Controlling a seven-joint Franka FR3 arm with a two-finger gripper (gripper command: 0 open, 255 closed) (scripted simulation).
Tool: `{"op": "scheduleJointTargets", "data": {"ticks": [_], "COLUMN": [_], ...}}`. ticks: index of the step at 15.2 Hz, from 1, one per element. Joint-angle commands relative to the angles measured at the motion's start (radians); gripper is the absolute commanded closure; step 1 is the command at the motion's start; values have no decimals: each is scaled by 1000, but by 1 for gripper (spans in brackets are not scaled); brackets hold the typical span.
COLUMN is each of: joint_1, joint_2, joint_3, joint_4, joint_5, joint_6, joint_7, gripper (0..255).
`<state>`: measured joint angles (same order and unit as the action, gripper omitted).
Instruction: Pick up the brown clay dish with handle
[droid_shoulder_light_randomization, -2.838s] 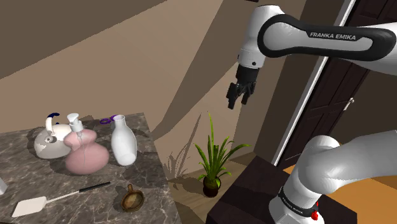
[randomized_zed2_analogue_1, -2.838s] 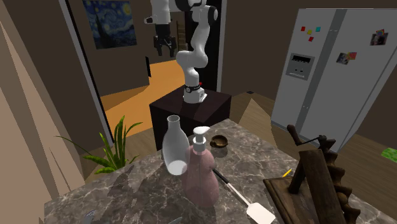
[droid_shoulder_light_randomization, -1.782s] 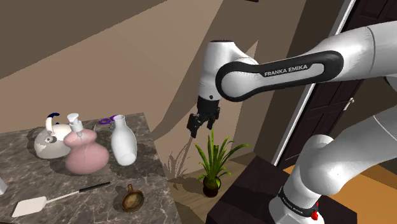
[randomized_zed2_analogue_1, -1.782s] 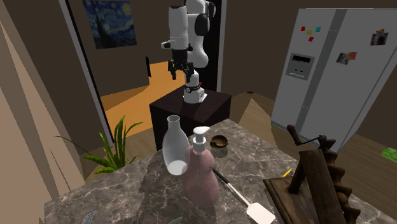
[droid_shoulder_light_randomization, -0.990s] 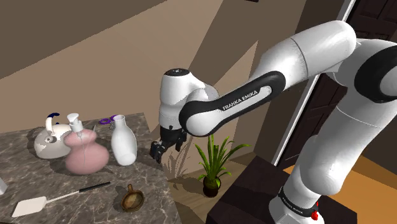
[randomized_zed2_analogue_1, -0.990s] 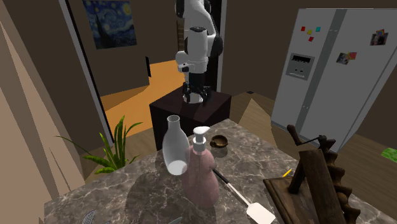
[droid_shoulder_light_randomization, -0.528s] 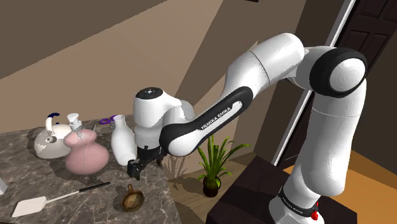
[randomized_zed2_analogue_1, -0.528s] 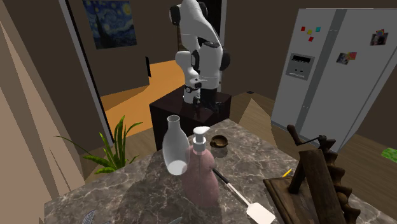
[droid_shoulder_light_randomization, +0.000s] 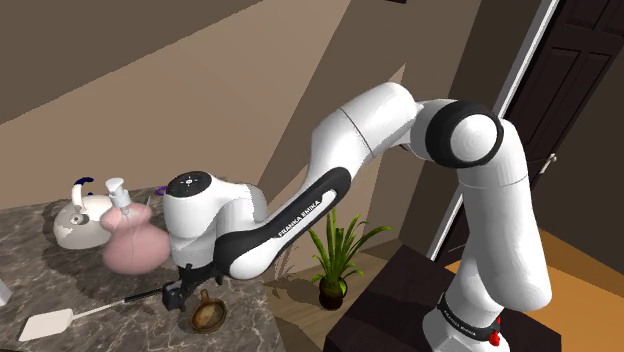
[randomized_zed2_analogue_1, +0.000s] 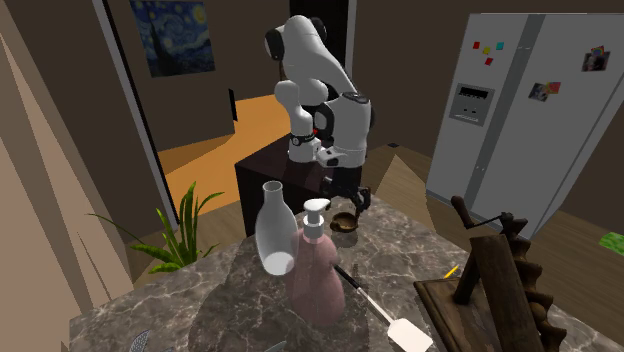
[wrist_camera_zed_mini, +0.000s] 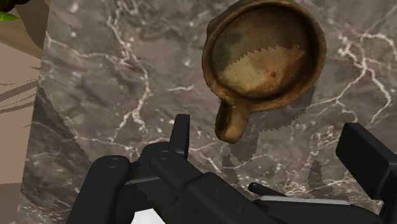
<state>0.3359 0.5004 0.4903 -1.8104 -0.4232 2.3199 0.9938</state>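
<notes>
1. The black two-finger gripper (wrist_camera_zed_mini: 267, 130) has its fingers wide apart. It holds nothing. In the shoulder view it sits low in the lower left of the frame, just above the table top.
2. The round brown clay dish (wrist_camera_zed_mini: 264, 54) lies just in front of the gripper. Its short stubby handle (wrist_camera_zed_mini: 232, 121) points back at the gripper and sits in the gap, closer to one finger than the other. Nothing touches it. In the second exterior view the dish is near the middle of the frame, just below the gripper.
3. The dish rests on the grey marble table top (wrist_camera_zed_mini: 114, 76), near the table's edge.
4. A long white spatula with a thin black handle (droid_shoulder_light_randomization: 48, 323) lies just beside the dish, at the lower left of the shoulder view.
5. Farther back stand a fat pink soap bottle (droid_shoulder_light_randomization: 128, 250), a tall white vase (randomized_zed2_analogue_1: 272, 235) and a white kettle (droid_shoulder_light_randomization: 78, 225).
6. Here is what I think could go wrong:
   - The handle is not in the middle of the gap. One finger may touch first and spin the dish away.
   - The handle is short and round, so it may slip out of the squeeze.
   - The bowl is wide. If a finger lands on its rim, it pushes down and grabs nothing.
   - A finger may bump the spatula.
   - A hard push may slide the dish off the edge.
</notes>
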Motion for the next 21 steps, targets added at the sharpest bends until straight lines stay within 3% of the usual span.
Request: {"op": "scheduleJointTargets", "data": {"ticks": [1,8,9,21], "joint_1": [12,28,27,19], "joint_2": [22,69,70,43], "joint_3": [-9,-33,-33,-20], "joint_4": [3,-3,-2,-1], "joint_5": [-17,-50,-50,-32], "joint_6": [17,66,66,40], "joint_7": [14,39,38,26], "gripper": [0,0,255,255]}}
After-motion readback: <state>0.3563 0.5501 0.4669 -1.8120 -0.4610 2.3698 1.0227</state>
